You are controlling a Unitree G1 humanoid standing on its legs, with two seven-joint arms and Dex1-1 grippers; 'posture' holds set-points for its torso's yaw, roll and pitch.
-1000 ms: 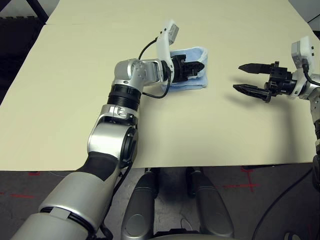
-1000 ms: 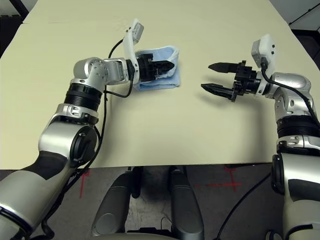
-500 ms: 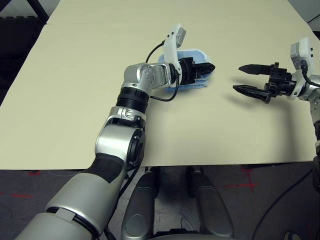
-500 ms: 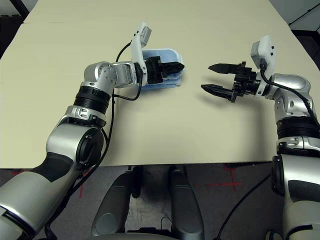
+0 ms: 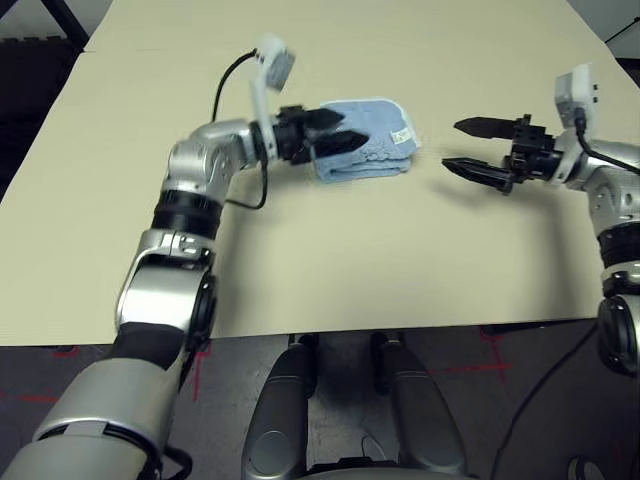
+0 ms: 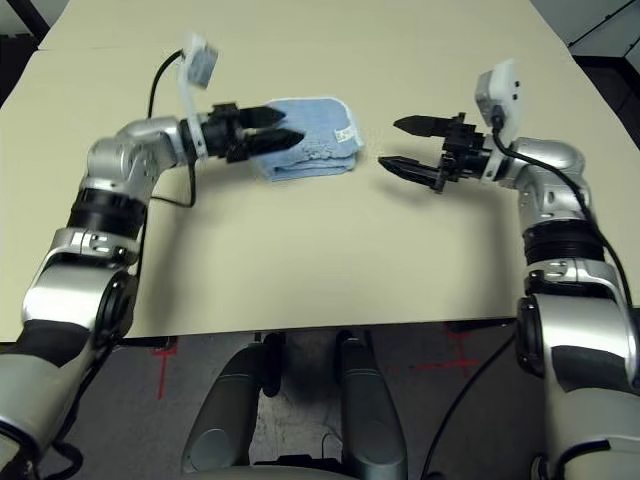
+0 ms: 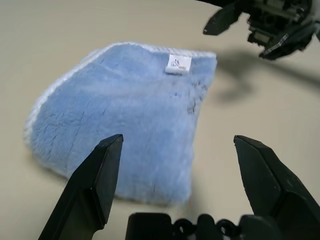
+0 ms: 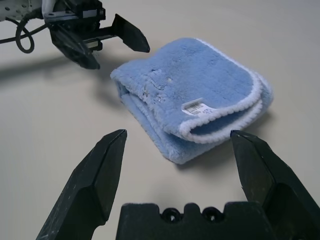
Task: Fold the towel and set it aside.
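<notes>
folded towel [image 5: 365, 150] between both end effectors, bare table [image 5: 330, 260] all around

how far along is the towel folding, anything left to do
Folding looks done: the towel lies doubled on the table, layered edges showing at one end. Nothing is in hand: the left gripper and right gripper are both open, one on each side of the towel, neither touching it. Left: setting it aside, since it sits mid-table between the arms.
</notes>
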